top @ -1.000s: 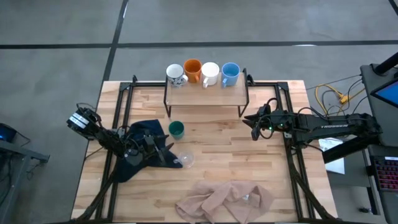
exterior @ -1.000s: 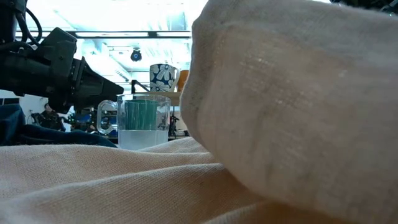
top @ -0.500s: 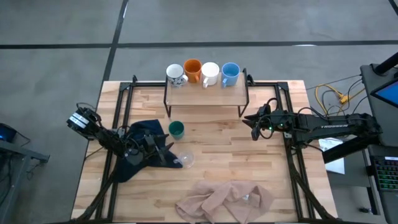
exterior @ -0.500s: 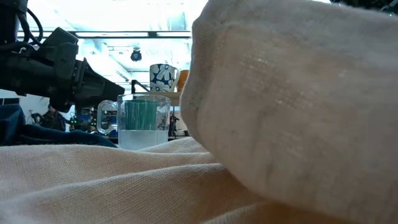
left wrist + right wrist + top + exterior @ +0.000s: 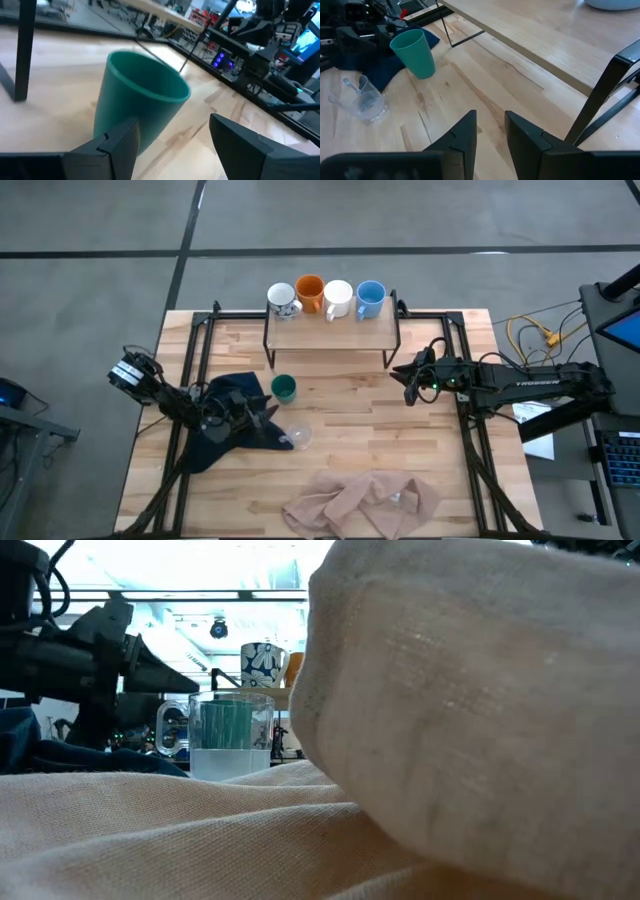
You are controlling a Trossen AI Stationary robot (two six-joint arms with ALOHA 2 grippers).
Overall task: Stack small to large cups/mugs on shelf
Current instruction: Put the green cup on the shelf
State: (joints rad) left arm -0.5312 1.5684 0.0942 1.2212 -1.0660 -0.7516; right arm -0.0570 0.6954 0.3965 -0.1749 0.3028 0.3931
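**Four mugs on the shelf, two vessels still on the worktop**

Four mugs stand in one row along the far edge of the shelf [image 5: 331,330]: the white-with-dark-pattern mug [image 5: 282,301], the orange mug [image 5: 310,293], the plain white mug [image 5: 337,298] and the light blue mug [image 5: 370,298], each just beside the next. One dark green mug [image 5: 284,388] stands upright on the worktop [image 5: 440,480] in front of the shelf's left leg. One clear glass cup [image 5: 298,436] stands nearer the worktop's middle, apart from the green mug.

My left gripper [image 5: 268,417] lies low over the dark blue cloth [image 5: 228,420] at the worktop's left side, just left of the green mug and the glass cup. Its fingers [image 5: 117,145] are about half open and hold nothing; from my left wrist the green mug sits just ahead of them, near one finger, though I cannot tell whether it touches.

My right gripper [image 5: 408,383] waits near the worktop's right edge, in front of the shelf's right leg. Its fingers [image 5: 465,137] stand a narrow gap apart with nothing between them.

One beige cloth [image 5: 362,502] lies crumpled at the worktop's near edge, filling most of the low view.
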